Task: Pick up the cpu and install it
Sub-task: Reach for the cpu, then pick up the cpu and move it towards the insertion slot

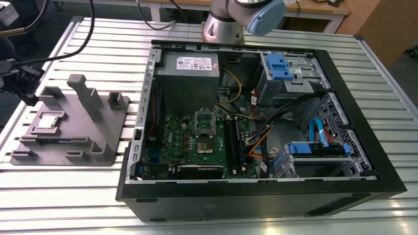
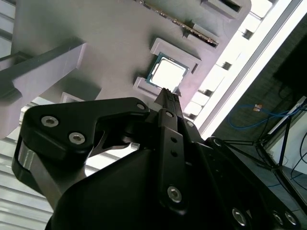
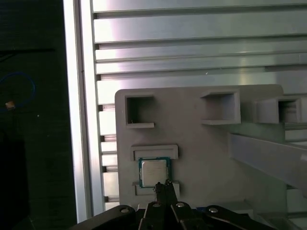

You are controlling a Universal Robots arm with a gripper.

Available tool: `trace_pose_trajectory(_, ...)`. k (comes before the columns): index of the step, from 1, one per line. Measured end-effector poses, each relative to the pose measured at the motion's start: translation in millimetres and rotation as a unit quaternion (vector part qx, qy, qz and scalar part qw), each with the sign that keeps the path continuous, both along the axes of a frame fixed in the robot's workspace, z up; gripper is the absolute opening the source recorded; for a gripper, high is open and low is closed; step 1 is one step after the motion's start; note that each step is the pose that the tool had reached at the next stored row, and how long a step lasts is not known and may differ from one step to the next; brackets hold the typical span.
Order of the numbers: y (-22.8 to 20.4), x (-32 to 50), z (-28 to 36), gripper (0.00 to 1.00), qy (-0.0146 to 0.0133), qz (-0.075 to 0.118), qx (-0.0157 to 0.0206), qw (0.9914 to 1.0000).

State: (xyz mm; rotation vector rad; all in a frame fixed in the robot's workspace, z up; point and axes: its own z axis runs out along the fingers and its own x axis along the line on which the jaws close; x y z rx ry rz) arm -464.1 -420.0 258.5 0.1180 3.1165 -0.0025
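Gripper (image 2: 166,92) status: the two slim black fingers are drawn together to a narrow point, with nothing between them. In both wrist views that point hangs over the near edge of the cpu (image 2: 164,72). It does not touch the chip.

Location of the cpu (image 3: 154,171): it lies flat, silver top up, in a shallow seat of the grey fixture plate (image 3: 206,153), between two low raised ledges. In the exterior view the cpu (image 1: 49,121) sits toward that view's left side of the fixture plate (image 1: 98,139), and the dark gripper body (image 1: 25,85) stands just beyond it at the plate's edge.

Fixture plate: it rests on the slatted aluminium table (image 1: 72,205), to the exterior view's left of the open computer case (image 1: 261,193) and apart from it. The plate also carries several upright grey posts and square pockets.

Computer case: it lies on its side with the panel off. Inside is the green motherboard (image 1: 179,139), whose metal-framed socket (image 1: 205,122) has no chip in it. A grey power supply box (image 1: 189,73) sits at the far end, and blue drive brackets (image 1: 277,63) are toward the exterior view's right. The arm's base (image 1: 225,24) is mounted on the table behind the case.
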Motion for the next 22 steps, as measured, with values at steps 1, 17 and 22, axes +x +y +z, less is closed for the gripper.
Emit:
trace_pose_trajectory(1, -0.2, 0.0, -1.0, 0.11, 0.0004, 0.000, -0.0001, 1.00000)
trace_pose_trajectory(17, -0.3, 0.0, -3.3, 0.17, 0.0005, 0.000, -0.0001, 1.00000)
trace_pose_trajectory(22, -0.3, 0.0, -3.3, 0.41, 0.0005, 0.000, -0.0001, 1.00000)
